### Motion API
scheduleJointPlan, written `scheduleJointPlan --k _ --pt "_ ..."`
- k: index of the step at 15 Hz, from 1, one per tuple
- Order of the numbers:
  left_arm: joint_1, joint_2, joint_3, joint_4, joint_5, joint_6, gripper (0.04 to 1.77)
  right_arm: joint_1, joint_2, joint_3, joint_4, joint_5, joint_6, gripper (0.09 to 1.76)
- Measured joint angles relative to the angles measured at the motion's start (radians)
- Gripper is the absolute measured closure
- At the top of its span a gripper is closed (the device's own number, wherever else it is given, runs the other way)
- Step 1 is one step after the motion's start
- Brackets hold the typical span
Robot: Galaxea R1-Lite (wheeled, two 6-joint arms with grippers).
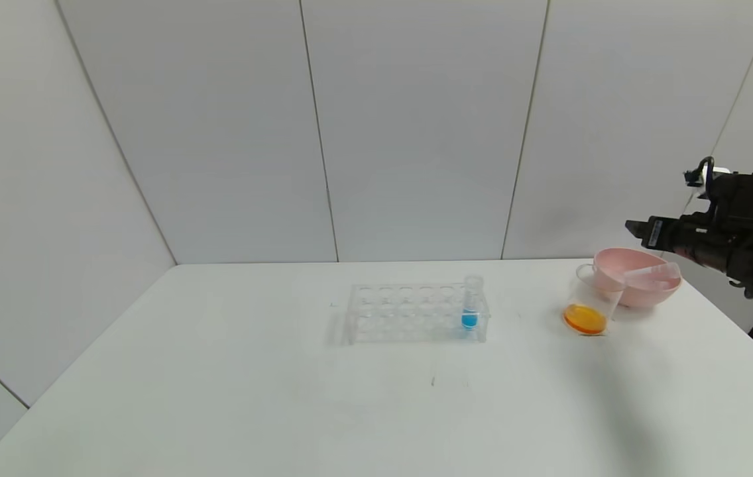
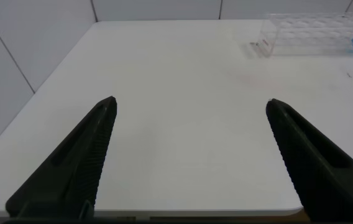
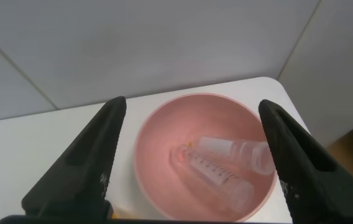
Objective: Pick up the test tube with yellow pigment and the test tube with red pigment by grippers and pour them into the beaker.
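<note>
The clear beaker [image 1: 590, 301] stands on the table at the right, with orange liquid in its bottom. Just behind it is a pink bowl [image 1: 615, 262]. Two clear tubes lie on their sides in the bowl, one [image 3: 238, 149] resting on the other [image 3: 220, 177]. Only a faint orange trace shows at their tips, so I cannot tell the yellow tube from the red one. One tube shows in the head view [image 1: 651, 271]. My right gripper [image 3: 192, 102] hangs open and empty above the bowl [image 3: 164, 143]; it also shows in the head view [image 1: 638, 228]. My left gripper [image 2: 192, 102] is open and empty over the table's near left part.
A clear many-holed rack [image 1: 416, 311] stands mid-table with one blue-tipped tube [image 1: 470, 308] in its right end. The rack also shows in the left wrist view [image 2: 313, 34]. Grey wall panels close the back and left. The table's right edge runs just past the bowl.
</note>
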Motion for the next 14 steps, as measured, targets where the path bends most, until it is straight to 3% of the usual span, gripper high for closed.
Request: scheduleJointPlan --k 7,11,14 --pt "0.000 0.000 0.000 0.000 0.000 0.000 0.09 0.132 -0.414 0.363 -0.008 0.057 0.015 0.21" --pt "0.000 0.000 0.000 0.000 0.000 0.000 0.09 0.158 -0.719 0.576 0.008 0.116 0.026 0.18" --pt "0.000 0.000 0.000 0.000 0.000 0.000 0.09 0.164 -0.948 0.668 0.094 0.142 0.026 0.17"
